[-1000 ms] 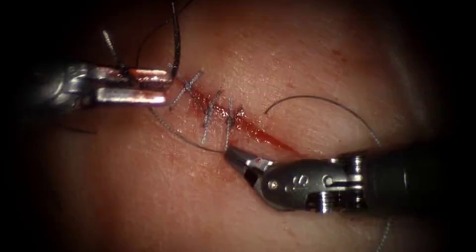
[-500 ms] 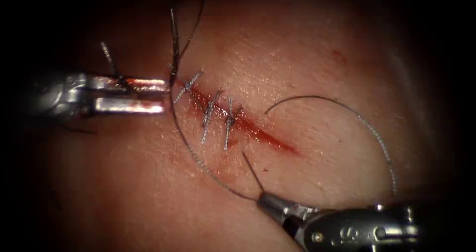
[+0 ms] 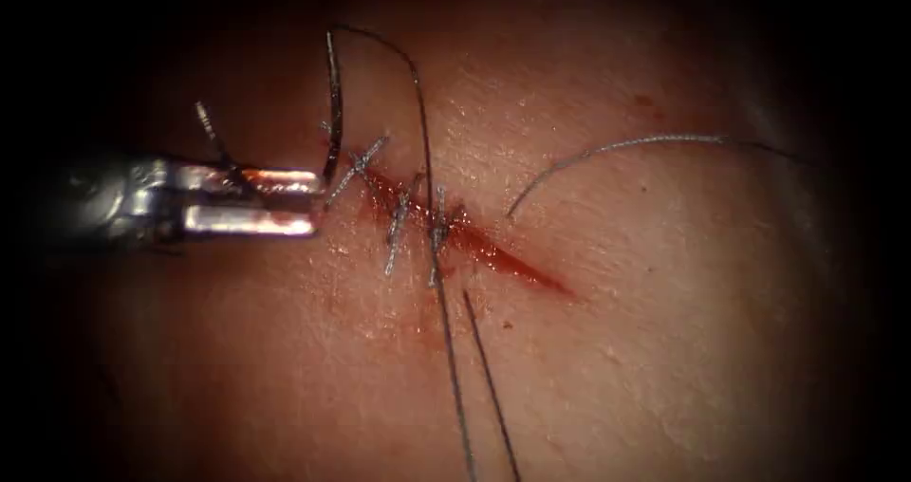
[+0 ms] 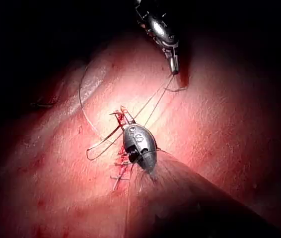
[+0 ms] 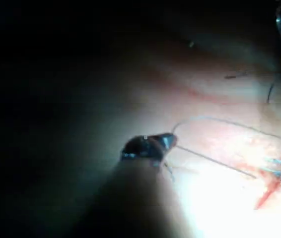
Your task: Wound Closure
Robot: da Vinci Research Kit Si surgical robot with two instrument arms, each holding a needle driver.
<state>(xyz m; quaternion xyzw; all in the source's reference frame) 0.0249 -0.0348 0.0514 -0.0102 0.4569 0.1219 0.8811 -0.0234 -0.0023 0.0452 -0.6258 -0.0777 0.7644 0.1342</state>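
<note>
Noting left tool (image 3: 251, 199) jaws closed on needle (image 3: 332, 102) rising upright at cut's (image 3: 503, 259) far left end; seating in tissue (image 3: 664, 349) unclear. Noting right tool (image 4: 173, 67) pinching thread (image 3: 448, 340). Advising drawing evenly, avoiding sawing across stitches (image 3: 399, 221).

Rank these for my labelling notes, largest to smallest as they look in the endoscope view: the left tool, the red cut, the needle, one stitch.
1. Left tool, its pincer closed on the needle.
2. Red cut.
3. Needle, standing at the cut's left end.
4. One stitch.
The cut and the needle look close in length.
</note>
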